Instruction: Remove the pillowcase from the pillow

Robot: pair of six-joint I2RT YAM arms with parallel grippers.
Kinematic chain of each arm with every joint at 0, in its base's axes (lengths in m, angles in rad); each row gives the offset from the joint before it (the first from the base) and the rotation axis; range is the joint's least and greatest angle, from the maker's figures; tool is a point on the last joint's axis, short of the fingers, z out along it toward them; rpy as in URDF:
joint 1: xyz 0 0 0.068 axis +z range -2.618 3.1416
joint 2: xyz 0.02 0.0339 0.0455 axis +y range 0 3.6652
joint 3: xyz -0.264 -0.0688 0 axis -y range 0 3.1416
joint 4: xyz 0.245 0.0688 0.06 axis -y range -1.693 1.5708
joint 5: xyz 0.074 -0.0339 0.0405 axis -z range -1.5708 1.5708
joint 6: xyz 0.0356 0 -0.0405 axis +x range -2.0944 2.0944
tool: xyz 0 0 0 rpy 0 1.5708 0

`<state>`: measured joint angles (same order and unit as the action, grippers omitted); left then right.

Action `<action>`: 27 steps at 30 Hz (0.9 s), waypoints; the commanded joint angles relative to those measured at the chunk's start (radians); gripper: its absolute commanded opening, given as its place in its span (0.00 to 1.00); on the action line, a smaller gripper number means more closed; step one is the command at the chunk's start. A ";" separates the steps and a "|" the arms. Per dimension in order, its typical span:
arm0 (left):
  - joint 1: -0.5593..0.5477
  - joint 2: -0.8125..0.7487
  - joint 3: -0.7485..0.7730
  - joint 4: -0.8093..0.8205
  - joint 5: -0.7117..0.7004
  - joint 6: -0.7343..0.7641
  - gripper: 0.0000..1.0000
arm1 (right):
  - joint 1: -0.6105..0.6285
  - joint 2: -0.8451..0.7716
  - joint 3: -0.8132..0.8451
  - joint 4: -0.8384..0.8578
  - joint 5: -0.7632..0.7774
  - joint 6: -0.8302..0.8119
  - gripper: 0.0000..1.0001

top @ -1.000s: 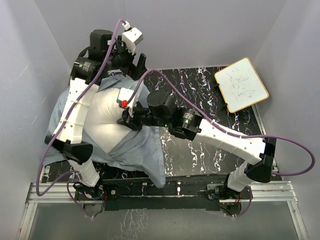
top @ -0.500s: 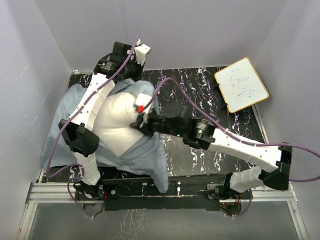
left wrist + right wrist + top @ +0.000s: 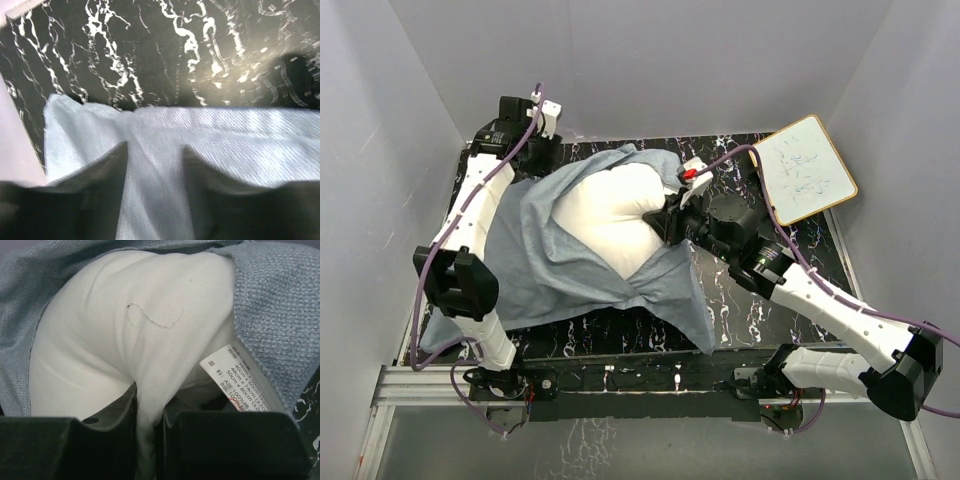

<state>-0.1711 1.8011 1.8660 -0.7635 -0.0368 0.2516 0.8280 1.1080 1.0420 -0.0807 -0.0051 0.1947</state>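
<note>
Across the surface [image 3: 720, 155] our right end effector [image 3: 149, 405], pinching the pillow [image 3: 610, 215], has pulled it rightward; our left end effector [image 3: 152, 167] is opening over the pillowcase [image 3: 535, 270].

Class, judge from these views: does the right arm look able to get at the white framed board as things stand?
Probably not yet. The board lies uncovered close beside the right arm with nothing between them, but its jaws are clamped on the pillow, so it would need to let go first.
</note>
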 commanded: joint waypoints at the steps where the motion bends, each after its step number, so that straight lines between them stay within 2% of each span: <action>1: -0.019 -0.187 0.027 0.001 0.090 0.069 0.73 | -0.059 -0.011 -0.005 0.180 -0.011 0.081 0.08; 2: -0.019 -0.205 0.051 -0.019 0.124 0.083 0.83 | -0.065 -0.007 0.004 0.179 -0.031 0.084 0.08; 3: -0.018 -0.220 0.079 -0.036 0.164 0.099 0.89 | -0.072 -0.002 0.012 0.180 -0.051 0.089 0.08; 5: -0.022 -0.245 0.127 -0.072 0.234 0.130 0.97 | -0.081 0.012 0.034 0.185 -0.092 0.092 0.08; 9: -0.055 -0.264 0.221 -0.150 0.318 0.181 0.97 | -0.084 0.061 0.090 0.190 -0.163 0.094 0.08; 12: -0.081 -0.286 0.238 -0.184 0.390 0.189 0.97 | -0.085 0.099 0.122 0.233 -0.235 0.101 0.08; 17: -0.178 -0.339 0.124 -0.272 0.538 0.222 0.97 | -0.085 0.155 0.194 0.335 -0.325 0.117 0.08; 20: -0.226 -0.369 0.024 -0.290 0.576 0.239 0.97 | -0.084 0.203 0.278 0.351 -0.414 0.131 0.08; 27: -0.232 -0.340 -0.028 -0.267 0.616 0.228 0.97 | -0.068 0.287 0.363 0.351 -0.675 0.215 0.08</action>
<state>-0.3943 1.4513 1.8511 -1.0046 0.5018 0.4717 0.7311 1.4025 1.2926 0.0338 -0.4587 0.3367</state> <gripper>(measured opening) 0.970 0.155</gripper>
